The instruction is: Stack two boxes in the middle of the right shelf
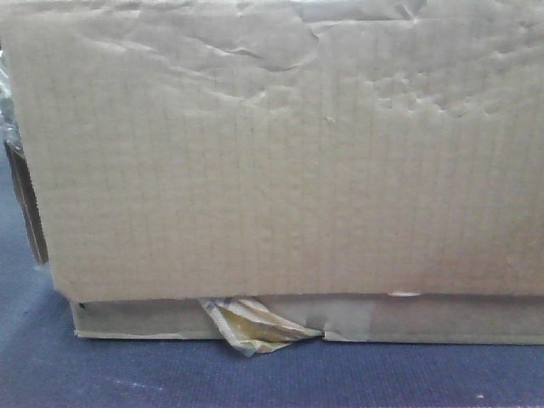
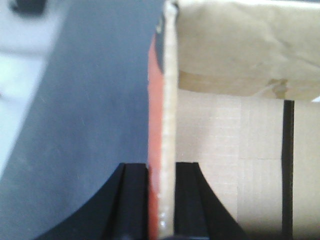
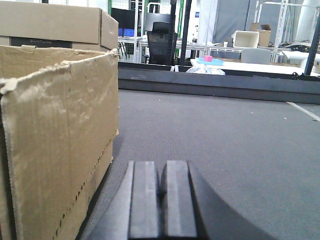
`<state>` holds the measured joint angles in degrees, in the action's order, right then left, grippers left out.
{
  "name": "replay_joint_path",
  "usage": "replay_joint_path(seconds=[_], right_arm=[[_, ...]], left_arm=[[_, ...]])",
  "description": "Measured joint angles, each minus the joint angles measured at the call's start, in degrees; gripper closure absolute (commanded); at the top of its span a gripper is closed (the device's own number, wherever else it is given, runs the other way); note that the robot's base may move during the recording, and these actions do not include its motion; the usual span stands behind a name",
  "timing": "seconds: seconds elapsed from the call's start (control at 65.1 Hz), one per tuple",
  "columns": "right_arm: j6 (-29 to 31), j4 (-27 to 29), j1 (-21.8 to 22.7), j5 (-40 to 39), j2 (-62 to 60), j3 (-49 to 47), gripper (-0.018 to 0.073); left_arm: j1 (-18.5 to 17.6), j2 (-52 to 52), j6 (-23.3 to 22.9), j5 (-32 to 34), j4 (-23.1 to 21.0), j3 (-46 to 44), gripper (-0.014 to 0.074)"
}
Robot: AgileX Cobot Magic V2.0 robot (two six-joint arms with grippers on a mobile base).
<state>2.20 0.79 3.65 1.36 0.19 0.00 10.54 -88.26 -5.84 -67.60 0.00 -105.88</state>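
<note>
Two black fingers (image 2: 132, 200) of your left gripper (image 2: 167, 200) are pinching the upright edge of a cardboard box wall (image 2: 169, 100), one finger on each side, with orange-red showing along the wall's left face. More tan cardboard is filling the right of that view, and the dark grey table surface (image 2: 100, 110) is running up the left.

Your right gripper (image 3: 162, 197) is pointing across the table with its pads pressed together on nothing. An open-topped cardboard box (image 3: 55, 150) is standing just beside it at frame left, a second box (image 3: 50, 22) showing behind at the upper left.

In the front view a creased box face (image 1: 272, 170) is filling the frame, a yellowish tape scrap (image 1: 255, 327) curling at its bottom edge.
</note>
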Motion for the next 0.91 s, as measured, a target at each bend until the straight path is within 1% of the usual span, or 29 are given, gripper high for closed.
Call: replay_joint_path(seconds=[0.077,0.169,0.184,0.261,0.338,0.399,0.445,0.568,0.66,0.737,0.844,0.906], right_arm=[[0.00,0.00,0.00,0.00,0.00,0.00,0.0720],[0.00,0.00,0.00,0.00,0.00,0.00,0.0720],[0.00,0.00,0.00,0.00,0.00,0.00,0.0720],[0.00,0.00,0.00,0.00,0.00,0.00,0.0720],[0.00,0.00,0.00,0.00,0.00,0.00,0.0720],[0.00,0.00,0.00,0.00,0.00,0.00,0.0720],[0.00,0.00,0.00,0.00,0.00,0.00,0.0720],[0.00,0.00,0.00,0.00,0.00,0.00,0.0720],[0.00,0.00,0.00,0.00,0.00,0.00,0.0720],[0.00,0.00,0.00,0.00,0.00,0.00,0.0720],[0.00,0.00,0.00,0.00,0.00,0.00,0.0720],[0.00,0.00,0.00,0.00,0.00,0.00,0.0720]], left_arm=[[-2.87,0.24,-3.67,-1.64,4.09,-5.21,0.0707],[-8.36,0.36,-7.92,-2.53,9.19,-10.63,0.0707],[-8.82,0.36,-8.25,-2.53,9.77,-11.41,0.0707],[-14.99,0.36,-11.81,-2.74,12.12,-14.84,0.0707],[-20.89,0.46,-15.16,-2.79,13.68,-16.29,0.0707],[-25.90,0.46,-18.11,-2.89,15.53,-16.44,0.0707],[-30.85,0.20,-20.18,-3.06,17.42,-16.44,0.0707],[-39.55,-2.01,-23.87,-3.15,22.45,-15.64,0.0707],[-43.14,-4.57,-25.87,-3.15,23.96,-14.38,0.0707],[-45.20,-7.11,-27.29,-3.19,23.74,-12.95,0.0707],[-46.52,-11.29,-28.23,-3.19,21.60,-11.19,0.0707],[-46.52,-13.44,-28.78,-3.19,20.05,-10.47,0.0707]])
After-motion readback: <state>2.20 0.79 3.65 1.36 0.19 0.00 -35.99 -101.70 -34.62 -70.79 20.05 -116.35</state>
